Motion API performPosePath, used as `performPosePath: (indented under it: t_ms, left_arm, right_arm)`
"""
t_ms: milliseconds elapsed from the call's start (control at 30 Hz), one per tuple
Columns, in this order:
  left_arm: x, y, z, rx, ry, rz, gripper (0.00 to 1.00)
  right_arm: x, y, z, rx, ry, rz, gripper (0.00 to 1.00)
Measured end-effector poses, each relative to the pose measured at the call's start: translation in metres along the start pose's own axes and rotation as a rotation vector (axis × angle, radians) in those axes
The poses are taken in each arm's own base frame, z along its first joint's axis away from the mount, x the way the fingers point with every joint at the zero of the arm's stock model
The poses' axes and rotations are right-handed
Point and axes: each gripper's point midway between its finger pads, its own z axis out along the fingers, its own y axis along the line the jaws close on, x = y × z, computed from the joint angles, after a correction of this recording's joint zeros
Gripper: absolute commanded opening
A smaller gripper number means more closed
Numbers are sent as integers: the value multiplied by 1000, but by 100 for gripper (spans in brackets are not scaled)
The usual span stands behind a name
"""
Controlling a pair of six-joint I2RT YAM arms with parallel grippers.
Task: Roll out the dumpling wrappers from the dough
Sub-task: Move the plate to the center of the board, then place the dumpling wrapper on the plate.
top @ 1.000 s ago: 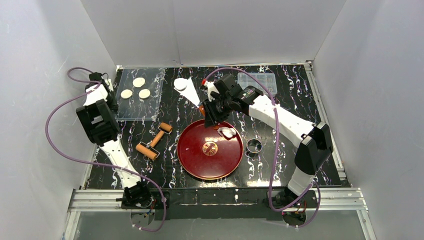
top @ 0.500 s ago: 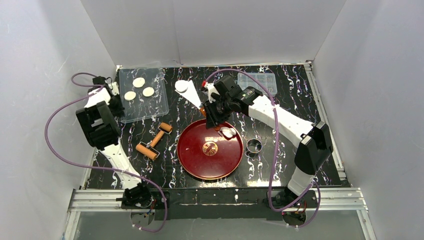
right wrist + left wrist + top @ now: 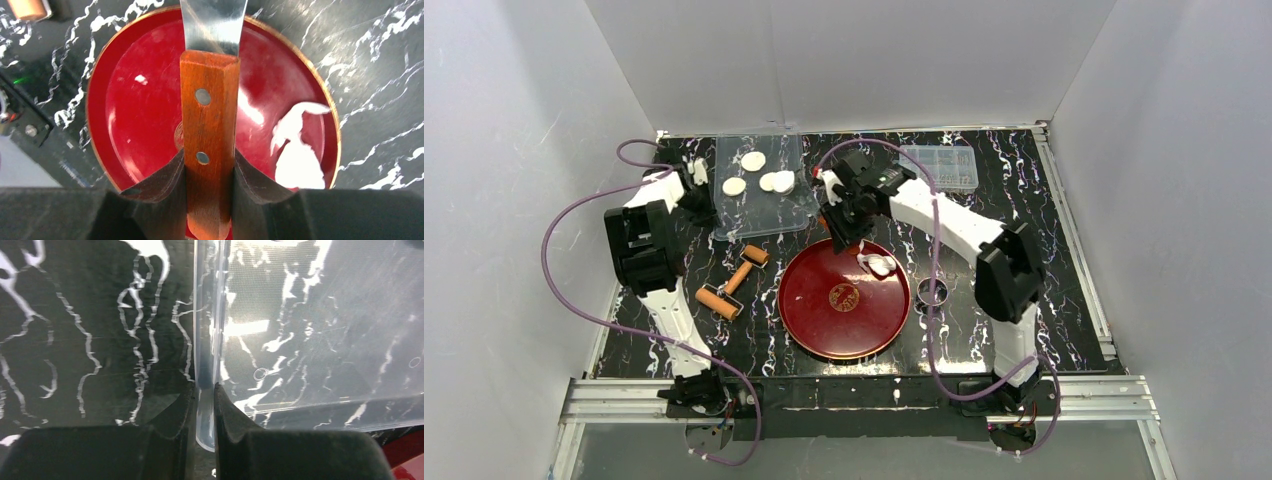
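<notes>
Two containers: a clear plastic tray (image 3: 759,215) at the far side of the table (image 3: 764,340), and a red plate (image 3: 824,335) nearer us.
Tray holds: we count four dumpling wrappers (image 3: 753,160) within its outline, the two rightmost touching.
Plate holds: the dough (image 3: 879,265), ragged, by the far right rim.
Left claw (image 3: 205,390): narrow, pinching the tray's left edge.
Right claw (image 3: 209,170): clamped on the wooden handle of a spatula (image 3: 207,115), over the plate.
Wrist views alone: we see the tray's wall between the pads, and the handle's two rivets.
Overhead alone: the wrappers, a roller (image 3: 732,285) in full, a ring cutter (image 3: 932,292).
Since a second ago: the tray has slid right from the far left corner, close to the right claw.
</notes>
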Motion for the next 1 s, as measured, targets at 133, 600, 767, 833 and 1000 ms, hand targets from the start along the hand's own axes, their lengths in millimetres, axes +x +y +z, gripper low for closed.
performPosePath:
  t_ms: [133,600,767,833,1000]
  left_arm:
    - [5,-19,2,38,6,-3,0]
    - [22,-32,-1,69,19,-1,0]
    - [28,-33,-2,70,26,20,0]
    - [30,-34,-2,72,23,27,0]
    - [33,-35,-3,73,26,33,0]
  right_arm:
    - [-16,-13,21,41,23,-23,1]
    - [-44,-45,68,290,99,-283,1]
    - [-37,-54,85,403,149,-410,1]
    - [-36,-56,91,446,162,-455,1]
    - [-41,-58,97,549,171,-576,1]
